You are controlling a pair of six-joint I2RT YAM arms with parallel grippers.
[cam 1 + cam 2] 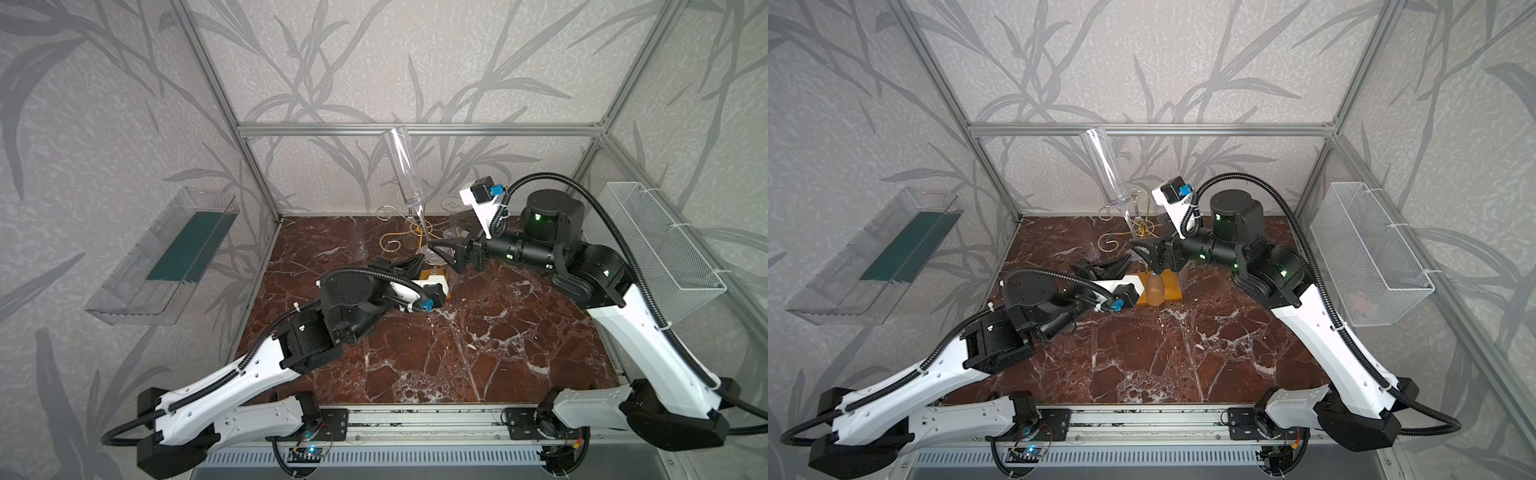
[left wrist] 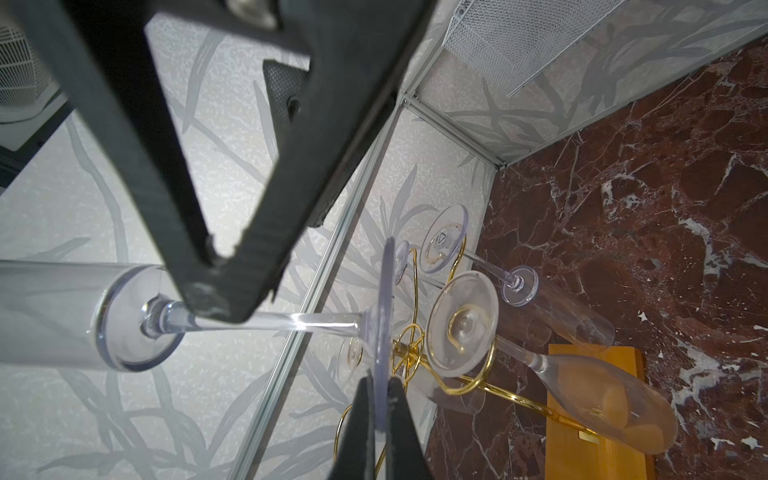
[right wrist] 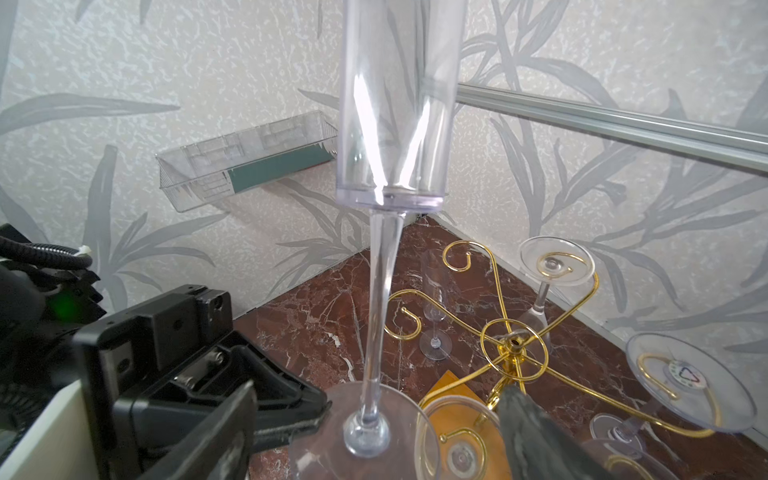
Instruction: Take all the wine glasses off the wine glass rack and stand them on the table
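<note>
Standing at the table's near edge, I see the wine glass rack [image 1: 390,245] [image 1: 1144,228] [image 3: 513,345] at about 12 o'clock on the red marble tabletop [image 1: 457,353], its orange base showing below the gold wire. The wine glass [image 1: 403,166] [image 1: 1102,162] [image 3: 395,104], a tall clear flute, is held bowl-up just at the rack's 6 o'clock side and leans a little toward 11 o'clock. The left gripper [image 2: 376,378], reaching in from 8 o'clock, is clenched on the rim of the glass's foot. The right gripper [image 3: 380,390] comes in from 3 o'clock with its jaws spread either side of the stem, not gripping it. Whether the foot touches the wire, I cannot tell. Other glasses [image 3: 557,262] hang upside down in the curls, and a small flute [image 3: 434,307] stands on the marble at 11 o'clock.
</note>
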